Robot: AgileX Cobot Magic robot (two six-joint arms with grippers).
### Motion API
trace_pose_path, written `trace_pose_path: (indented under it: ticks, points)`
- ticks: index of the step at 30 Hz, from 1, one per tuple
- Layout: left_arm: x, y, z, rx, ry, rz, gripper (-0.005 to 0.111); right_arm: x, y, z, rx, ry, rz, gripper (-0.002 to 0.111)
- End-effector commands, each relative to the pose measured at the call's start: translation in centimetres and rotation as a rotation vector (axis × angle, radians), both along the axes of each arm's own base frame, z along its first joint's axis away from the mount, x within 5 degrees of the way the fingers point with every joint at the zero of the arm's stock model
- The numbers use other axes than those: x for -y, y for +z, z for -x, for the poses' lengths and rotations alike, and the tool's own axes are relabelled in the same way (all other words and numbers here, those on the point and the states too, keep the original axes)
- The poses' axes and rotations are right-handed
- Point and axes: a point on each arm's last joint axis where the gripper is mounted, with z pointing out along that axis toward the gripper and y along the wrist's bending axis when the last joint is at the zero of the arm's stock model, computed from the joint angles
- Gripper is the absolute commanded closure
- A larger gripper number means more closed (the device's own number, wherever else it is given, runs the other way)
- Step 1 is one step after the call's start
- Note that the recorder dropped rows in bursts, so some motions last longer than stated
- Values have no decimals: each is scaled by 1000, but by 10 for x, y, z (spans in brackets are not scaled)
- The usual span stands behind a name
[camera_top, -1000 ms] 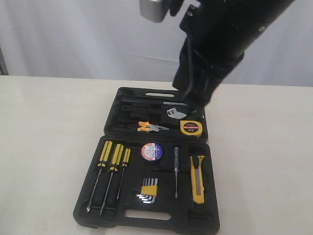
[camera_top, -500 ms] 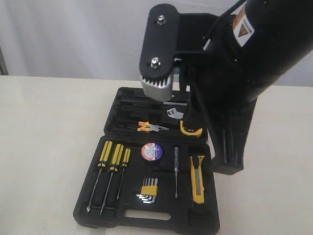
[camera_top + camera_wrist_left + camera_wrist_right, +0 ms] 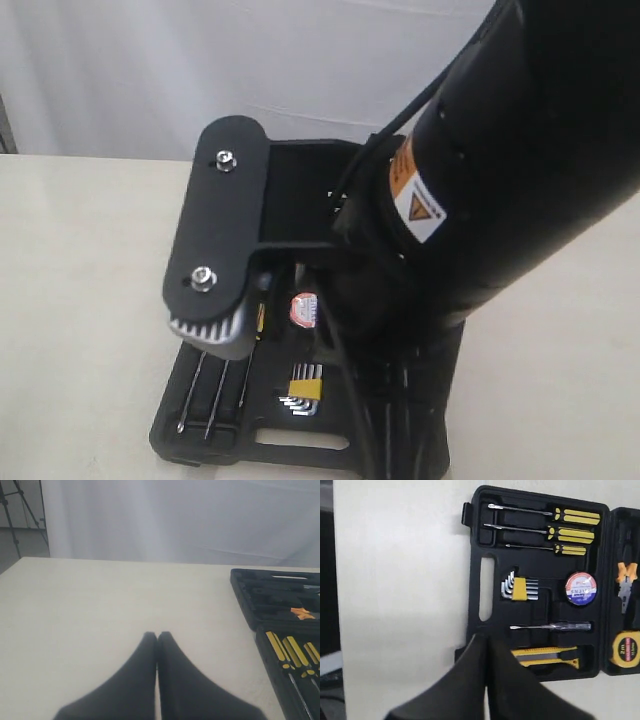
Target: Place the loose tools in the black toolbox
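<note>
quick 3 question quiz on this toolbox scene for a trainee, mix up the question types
1. True or false: the tape roll lies inside the toolbox.
2. How many yellow-handled screwdrivers are in the toolbox? A two, B three, C five.
3. Fill the gap: the left fingers are ___ (open or shut).

Key: 1 true; 2 B; 3 shut.
</note>
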Motion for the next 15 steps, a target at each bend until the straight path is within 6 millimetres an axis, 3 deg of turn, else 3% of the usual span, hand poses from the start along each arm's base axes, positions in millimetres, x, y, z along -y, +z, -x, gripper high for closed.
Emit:
trace_pose_path:
  ticks: [1, 4, 10, 15]
  points:
    - [0, 0, 0, 2, -2, 5, 107, -3, -5, 1, -21, -202, -107, 109]
    - [0, 0, 0, 2, -2, 5, 107, -2, -11, 1, -42, -297, -139, 109]
    - [0, 0, 0, 2, -2, 5, 107, -1, -27, 3, -70, -323, -119, 109]
    - [0, 0, 0, 2, -2, 5, 107, -9, -50, 2, 67, -357, -67, 109]
